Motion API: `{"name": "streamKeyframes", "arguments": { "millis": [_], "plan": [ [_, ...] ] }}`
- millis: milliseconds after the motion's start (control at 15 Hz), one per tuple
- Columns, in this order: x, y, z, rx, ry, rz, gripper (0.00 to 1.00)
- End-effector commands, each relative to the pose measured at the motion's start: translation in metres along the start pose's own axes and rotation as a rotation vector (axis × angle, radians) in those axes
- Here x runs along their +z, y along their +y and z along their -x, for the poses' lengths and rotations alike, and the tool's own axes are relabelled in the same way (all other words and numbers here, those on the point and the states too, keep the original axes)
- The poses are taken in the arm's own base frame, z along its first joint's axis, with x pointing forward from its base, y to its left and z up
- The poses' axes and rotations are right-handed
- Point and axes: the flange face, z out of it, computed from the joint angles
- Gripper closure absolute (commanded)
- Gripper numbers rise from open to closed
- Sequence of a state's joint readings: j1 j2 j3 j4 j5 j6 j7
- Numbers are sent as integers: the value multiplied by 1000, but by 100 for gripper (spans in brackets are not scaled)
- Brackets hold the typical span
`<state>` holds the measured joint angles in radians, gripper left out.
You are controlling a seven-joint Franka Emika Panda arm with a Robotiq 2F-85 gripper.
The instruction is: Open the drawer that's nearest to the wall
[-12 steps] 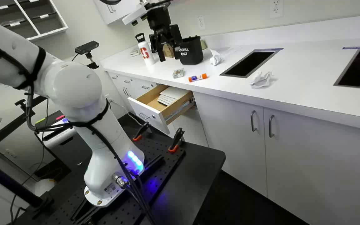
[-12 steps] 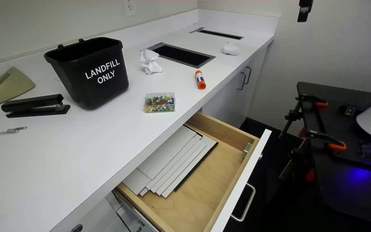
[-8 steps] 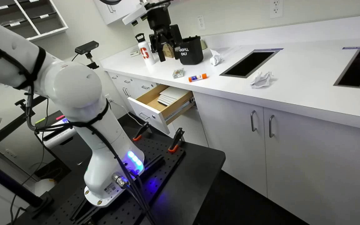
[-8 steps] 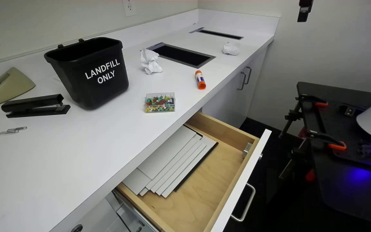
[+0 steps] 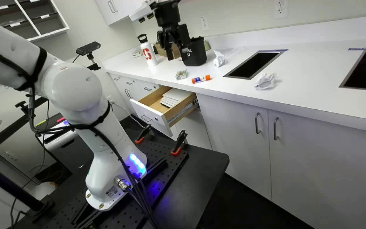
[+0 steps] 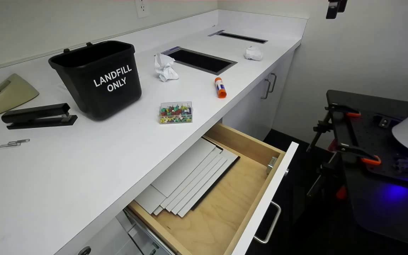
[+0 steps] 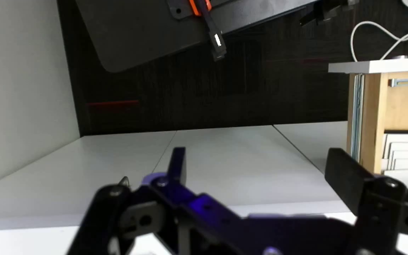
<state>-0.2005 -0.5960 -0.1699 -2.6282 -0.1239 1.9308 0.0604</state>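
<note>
Drawer (image 6: pixel 225 209) of pale wood with a flat white face stands pulled out below the front edge of our white countertop (image 6: pixel 83 159), light-grey rectangular boards (image 6: pixel 186 168) inside. We see our black two-fingered gripper (image 7: pixel 259 159) well apart from the drawer, jaws spread wide.

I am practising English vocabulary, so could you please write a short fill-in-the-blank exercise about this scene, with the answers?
The drawer with flat panels inside is not shut but ____.
On the bin, the word under LANDFILL is ____.
Both ends of the glue stick are ____ in colour.
The gripper holds ____.

Missing words: open; ONLY; orange; nothing.
</note>
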Motion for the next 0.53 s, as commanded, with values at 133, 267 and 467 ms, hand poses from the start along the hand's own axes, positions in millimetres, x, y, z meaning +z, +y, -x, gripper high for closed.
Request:
{"name": "streamKeyframes", "arguments": {
  "millis": [133, 267, 467],
  "plan": [
    [22, 108, -1, 290, 0, -146, 0],
    [45, 151, 1, 414, 17, -186, 0],
    [77, 205, 5, 601, 63, -235, 0]
  ]
}}
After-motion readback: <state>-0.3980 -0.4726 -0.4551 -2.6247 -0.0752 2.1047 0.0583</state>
